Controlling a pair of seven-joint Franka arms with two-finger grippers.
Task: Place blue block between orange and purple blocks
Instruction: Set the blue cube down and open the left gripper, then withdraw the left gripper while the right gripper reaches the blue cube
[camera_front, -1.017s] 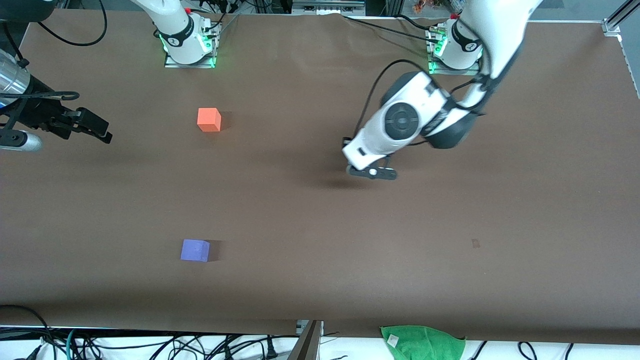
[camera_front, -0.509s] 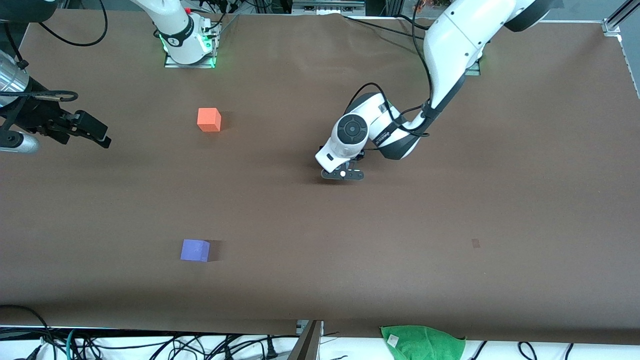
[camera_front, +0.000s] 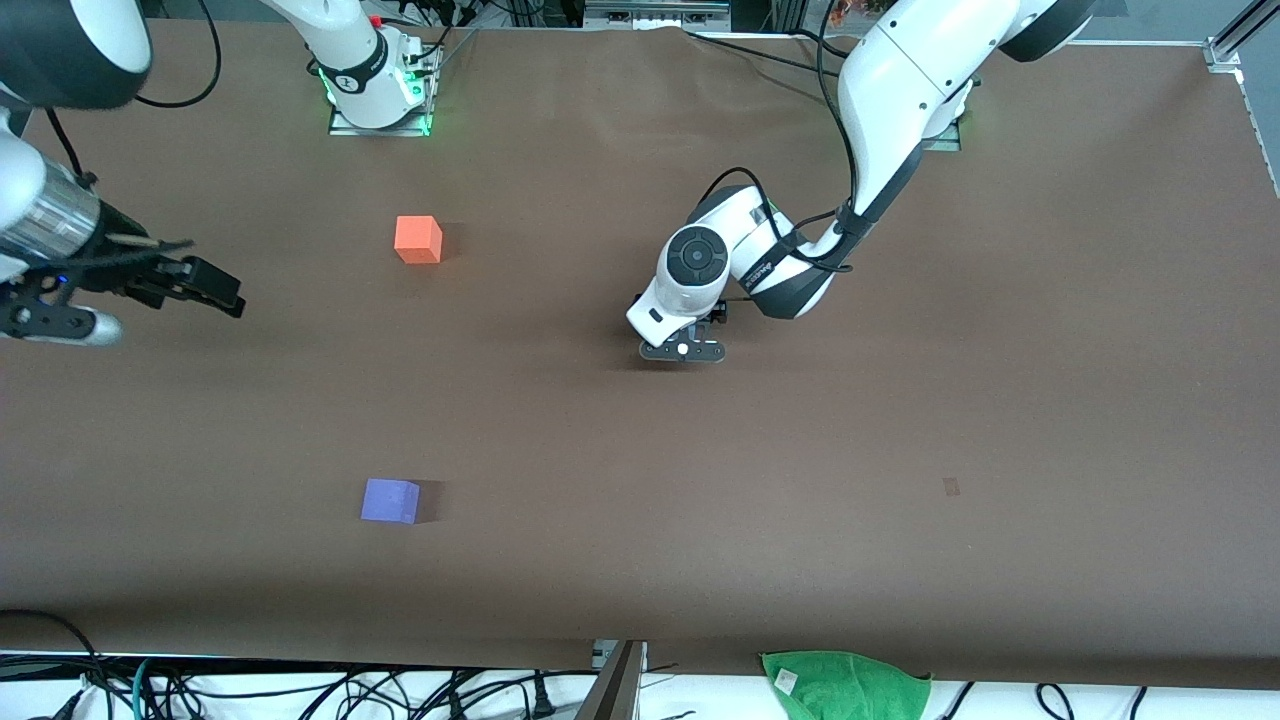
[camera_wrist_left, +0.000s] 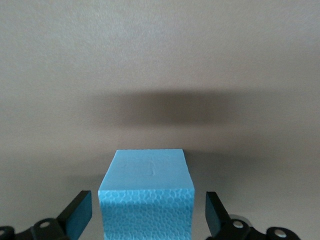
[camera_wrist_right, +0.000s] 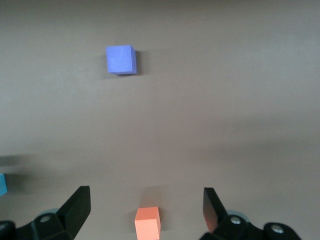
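The left gripper (camera_front: 682, 350) is now opened wide around the blue block (camera_wrist_left: 146, 200), left well apart at three o'clock from the gap between the orange block (camera_front: 418, 240) and purple block (camera_front: 390, 500), so the job is not done, while the right gripper (camera_front: 215, 285) is held wide and empty, coming down at nine o'clock of the orange block.

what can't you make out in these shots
- Blue block: hidden in the front view by the left hand and wrist; its lower part is cut off by the left wrist view's edge.
- Whether the block rests on the table: its underside is out of frame.
- Right hand: the front view's edge crops the arm.
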